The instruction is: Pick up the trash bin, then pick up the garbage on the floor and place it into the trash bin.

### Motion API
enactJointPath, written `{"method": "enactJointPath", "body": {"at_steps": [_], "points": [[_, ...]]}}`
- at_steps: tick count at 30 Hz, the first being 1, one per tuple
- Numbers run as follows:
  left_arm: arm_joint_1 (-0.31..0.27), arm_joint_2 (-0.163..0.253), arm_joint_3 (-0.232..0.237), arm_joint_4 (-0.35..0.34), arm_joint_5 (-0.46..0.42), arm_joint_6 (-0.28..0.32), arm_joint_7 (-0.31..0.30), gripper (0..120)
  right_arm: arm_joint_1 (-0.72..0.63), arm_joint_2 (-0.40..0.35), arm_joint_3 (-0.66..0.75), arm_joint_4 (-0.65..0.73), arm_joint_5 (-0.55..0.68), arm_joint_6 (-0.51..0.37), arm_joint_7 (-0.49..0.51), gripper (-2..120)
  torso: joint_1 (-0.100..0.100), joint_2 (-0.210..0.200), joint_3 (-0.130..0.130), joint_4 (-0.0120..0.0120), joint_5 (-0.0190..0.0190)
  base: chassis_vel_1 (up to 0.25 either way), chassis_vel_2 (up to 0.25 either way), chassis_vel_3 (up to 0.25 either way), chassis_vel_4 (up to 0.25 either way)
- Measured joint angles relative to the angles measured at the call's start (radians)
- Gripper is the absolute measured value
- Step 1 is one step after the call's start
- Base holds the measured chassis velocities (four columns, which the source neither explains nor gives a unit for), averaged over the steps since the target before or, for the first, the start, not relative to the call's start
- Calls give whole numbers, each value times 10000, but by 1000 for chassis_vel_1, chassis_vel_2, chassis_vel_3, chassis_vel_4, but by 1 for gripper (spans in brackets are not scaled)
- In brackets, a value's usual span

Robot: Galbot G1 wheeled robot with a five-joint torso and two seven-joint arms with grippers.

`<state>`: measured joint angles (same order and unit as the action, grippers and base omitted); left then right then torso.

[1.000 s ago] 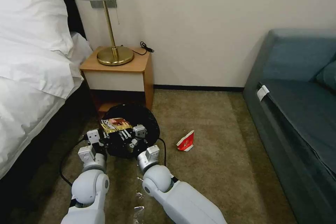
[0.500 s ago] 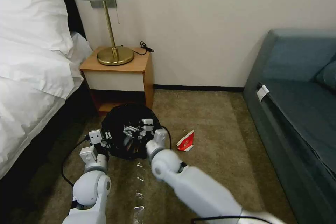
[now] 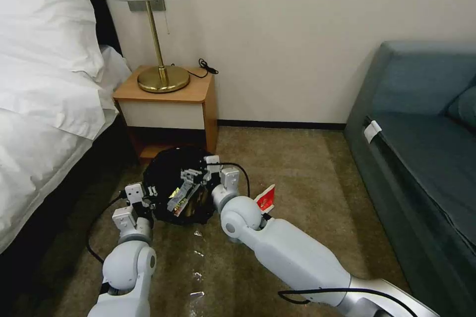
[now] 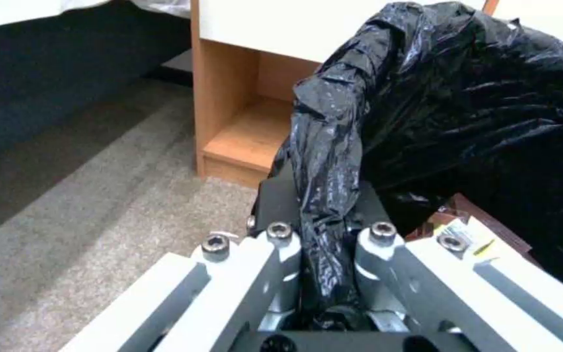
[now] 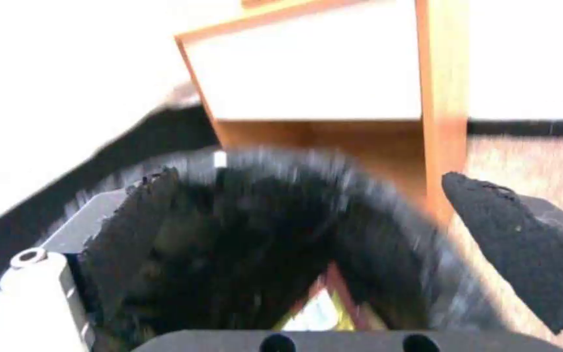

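While our left arm reaches down from the near edge of the head view, the left gripper (image 3: 148,197) pinches the left rim of the trash bin (image 3: 163,171), its fingers (image 4: 281,254) closed tight on a fold of the crinkled black bag liner (image 4: 438,98) (the wrist camera shows the plastic squeezed between them). Beside it, our right gripper (image 3: 198,176) hangs over the bin's mouth with its black pads (image 5: 516,234) spread wide apart and nothing between them. Below those pads, inside the liner, lies the flat snack wrapper (image 3: 179,199), tilted, its yellowish print catching light; in the right wrist view a corner of it (image 5: 324,308) shows at the bottom of the dark bag. Just right of our right forearm, the red-and-white carton (image 3: 266,199) sits on the brownish carpet (image 3: 307,168), near the bin but apart from it. Past the bin stands the wooden nightstand (image 3: 171,101), touching the wall, with a brass lamp (image 3: 161,77) on top. The bed (image 3: 44,84) with white linen runs along our left, and a blue-grey sofa (image 3: 421,124) lines the right.
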<state>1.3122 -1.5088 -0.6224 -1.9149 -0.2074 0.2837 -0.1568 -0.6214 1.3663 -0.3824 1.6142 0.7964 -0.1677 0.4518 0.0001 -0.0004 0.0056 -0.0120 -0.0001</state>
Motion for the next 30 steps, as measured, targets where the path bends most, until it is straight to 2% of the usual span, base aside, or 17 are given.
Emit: {"method": "enactJointPath", "body": {"at_steps": [7,9,17,19,20,22,25,27,30], "points": [[-3,39,-115,68,-25,-25,31,4,-191,50,959,-30,-622,67,-41,100,0,0,0,0,0,0,0,0,0],[17,103,-237,67,-94,-48,51,4,-333,91,1577,-480,-905,42,39,100,0,0,0,-1,0,0,0,0,0],[62,269,-561,10,-262,-58,115,4,-296,304,2361,-2106,-1253,-267,386,100,1,0,1,-1,1,0,0,0,0],[78,302,-639,-37,-285,-59,127,4,-187,595,2783,-3250,-1068,-715,474,100,0,0,1,0,-3,0,0,0,0],[78,302,-639,-37,-285,-59,127,4,-187,595,2783,-3250,-1068,-715,474,100,0,0,1,0,-3,0,0,0,0],[86,302,-614,-88,-280,-59,123,4,-143,882,3074,-4080,-1067,-1040,514,100,0,0,1,0,1,0,0,0,0],[96,295,-591,-110,-269,-59,117,4,-126,1006,3226,-4372,-1073,-1251,534,100,0,0,1,0,-1,0,0,0,0],[142,250,-523,-130,-183,-59,97,4,-126,1166,3493,-4745,-1100,-1800,616,100,0,0,0,0,-1,0,0,0,0],[156,228,-491,-135,-153,-59,89,4,-126,1204,3554,-4823,-1119,-1965,678,100,1,0,0,0,-1,0,0,0,0]]}}
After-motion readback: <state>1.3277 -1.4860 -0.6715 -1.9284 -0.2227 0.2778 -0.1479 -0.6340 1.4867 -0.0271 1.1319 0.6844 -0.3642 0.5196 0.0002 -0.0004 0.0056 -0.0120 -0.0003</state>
